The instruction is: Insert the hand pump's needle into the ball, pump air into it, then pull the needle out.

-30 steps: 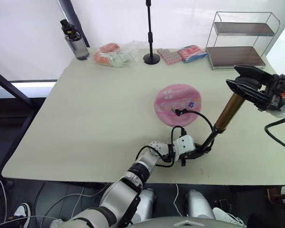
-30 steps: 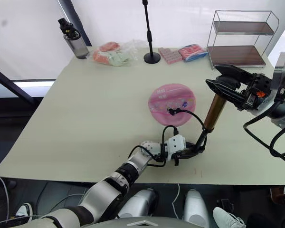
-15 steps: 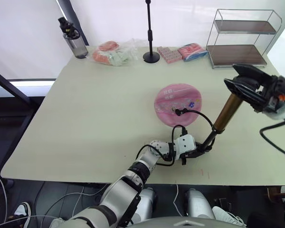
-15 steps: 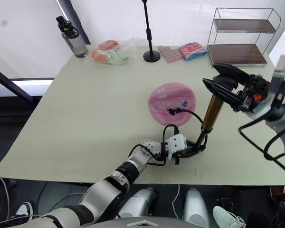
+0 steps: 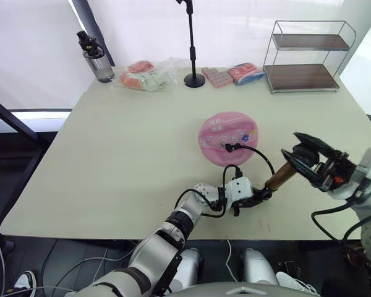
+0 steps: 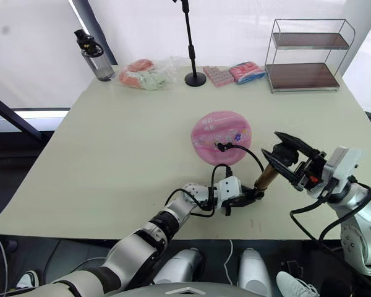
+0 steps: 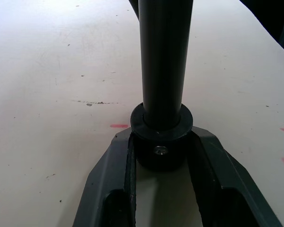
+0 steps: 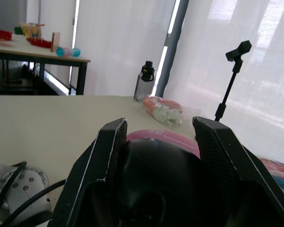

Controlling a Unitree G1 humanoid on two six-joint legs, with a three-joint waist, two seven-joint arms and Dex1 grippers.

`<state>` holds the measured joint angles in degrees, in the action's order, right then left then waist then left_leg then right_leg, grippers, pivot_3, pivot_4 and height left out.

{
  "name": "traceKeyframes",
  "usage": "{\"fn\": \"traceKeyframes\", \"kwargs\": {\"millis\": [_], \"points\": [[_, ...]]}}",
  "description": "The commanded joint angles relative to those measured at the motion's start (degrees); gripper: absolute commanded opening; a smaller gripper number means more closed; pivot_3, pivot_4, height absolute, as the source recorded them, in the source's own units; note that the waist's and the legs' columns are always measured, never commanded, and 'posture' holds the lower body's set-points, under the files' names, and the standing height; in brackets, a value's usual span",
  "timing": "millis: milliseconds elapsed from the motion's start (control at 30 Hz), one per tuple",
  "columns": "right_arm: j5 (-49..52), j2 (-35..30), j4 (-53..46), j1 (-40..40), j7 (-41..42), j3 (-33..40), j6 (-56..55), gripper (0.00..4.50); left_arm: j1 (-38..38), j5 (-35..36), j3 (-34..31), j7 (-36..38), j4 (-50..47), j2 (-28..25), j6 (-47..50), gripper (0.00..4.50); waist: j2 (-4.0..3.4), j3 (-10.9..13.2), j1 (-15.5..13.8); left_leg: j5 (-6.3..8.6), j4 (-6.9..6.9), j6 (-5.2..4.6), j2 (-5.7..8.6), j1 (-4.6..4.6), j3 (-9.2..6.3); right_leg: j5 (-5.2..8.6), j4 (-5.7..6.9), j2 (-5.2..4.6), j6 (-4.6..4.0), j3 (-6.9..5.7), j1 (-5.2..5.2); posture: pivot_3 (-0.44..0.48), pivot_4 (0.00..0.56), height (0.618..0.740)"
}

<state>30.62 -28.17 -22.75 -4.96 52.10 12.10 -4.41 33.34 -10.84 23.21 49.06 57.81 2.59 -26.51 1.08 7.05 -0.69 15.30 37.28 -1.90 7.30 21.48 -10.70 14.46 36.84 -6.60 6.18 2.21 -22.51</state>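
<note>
The ball lies as a flattish pink disc on the surface, and the thin black hose arcs from the pump's lower end to near the ball's middle, where the needle appears seated, though the pin itself is too small to make out. Just beside the ball, towards the robot, the hand pump leans with its base clamped between the fingers of the left gripper, closed on the black bottom cap. Its top T-handle sits between the fingers of the right gripper, closed around it. Compared with a second ago, the right gripper has come down and in towards the ball, and far less of the bronze barrel shows between it and the base, so the handle has been pushed down: a pumping stroke looks to be under way, and the ball is still flat, so inflation seems barely begun. The camera has also shifted a little. Beyond the ball, at the far edge, stand a dark water bottle, a crumpled bag of packets, a black stand, pink packets and a wire shelf. The ball's printed pictures and any writing are too small to read.
</note>
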Motion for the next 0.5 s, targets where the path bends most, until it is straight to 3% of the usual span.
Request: {"fn": "traceKeyframes", "kwargs": {"millis": [33,233,500], "points": [[-3.47,1.69,5.20,-2.09,0.81,-3.65,-1.99,1.91,-2.97,-2.99,2.36,1.59,5.24,-1.50,3.07,1.09,-0.01,-0.09,0.00,0.00,-0.01,0.00,0.00,-0.02,-0.01,0.00,0.00,0.01,0.00,0.00,0.02,0.000,0.150,0.736],[-7.82,3.47,12.43,-3.61,0.78,-8.21,-5.61,1.91,-2.77,-2.96,2.09,1.47,5.45,-1.46,3.31,1.09,0.07,-0.09,-0.03,0.03,-0.24,-0.02,-0.02,-0.79,-0.01,0.18,-0.10,0.01,0.17,0.00,0.74,0.000,0.150,0.736],[-7.46,4.32,15.41,-1.78,-1.18,-8.92,-5.29,1.91,-2.51,-2.93,1.95,1.33,5.81,-1.30,3.50,1.09,0.31,-0.30,-0.03,0.04,-0.24,-0.02,-0.05,-0.88,-0.07,0.22,-0.09,0.04,0.20,-0.02,0.84,0.000,0.150,0.736]]}}
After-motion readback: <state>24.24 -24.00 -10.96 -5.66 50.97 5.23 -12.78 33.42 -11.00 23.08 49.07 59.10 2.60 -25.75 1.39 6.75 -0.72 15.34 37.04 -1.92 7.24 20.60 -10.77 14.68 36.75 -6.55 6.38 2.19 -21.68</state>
